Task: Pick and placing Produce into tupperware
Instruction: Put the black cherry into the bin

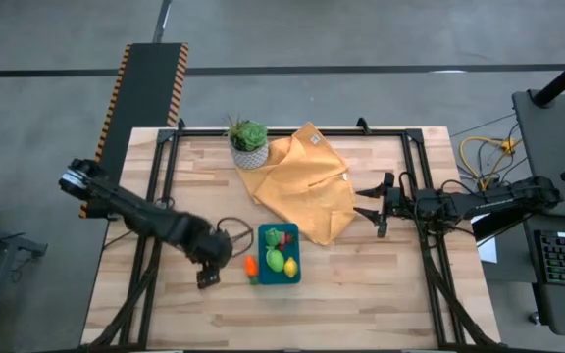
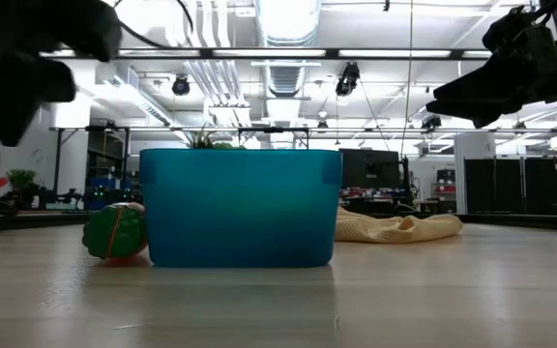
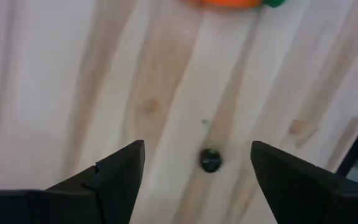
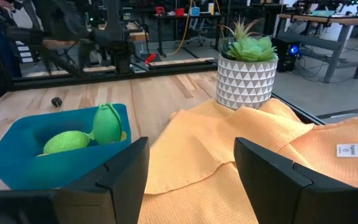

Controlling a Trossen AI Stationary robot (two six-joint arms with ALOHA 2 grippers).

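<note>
Overhead, level and wrist views of a wooden tabletop point(image 1: 361, 294) with two dark arms. The teal container point(image 1: 280, 254) stands near the middle of the tabletop, just in front of the lower corner of a mustard-yellow cloth point(image 1: 307, 181). Inside it lie a lime-green fruit point(image 1: 275, 260), a small yellow fruit point(image 1: 290, 271), a darker green piece point(image 1: 274, 237) and a small red piece point(image 1: 286, 238). An orange vegetable with a green top point(image 1: 251, 265) lies on the tabletop, touching or just beside the container's left wall; in the level view it appears at the container's left foot point(image 2: 114, 232).

The left pincer point(image 1: 207, 276) hangs low over the tabletop just left of the orange vegetable, fingers spread apart and empty; its wrist view shows bare wood and a small dark object between the fingers point(image 3: 120, 177), with the orange vegetable point(image 3: 225, 3) just ahead of them.

The right pincer point(image 1: 366, 207) waits above the right edge of the cloth, well apart from the container, fingers apart and empty. Its wrist view looks across the cloth point(image 4: 229, 155) to the container point(image 4: 36, 158) and a leafy plant in a white patterned pot point(image 4: 246, 74), which stands at the cloth's far left corner near the tabletop's back edge.
</note>
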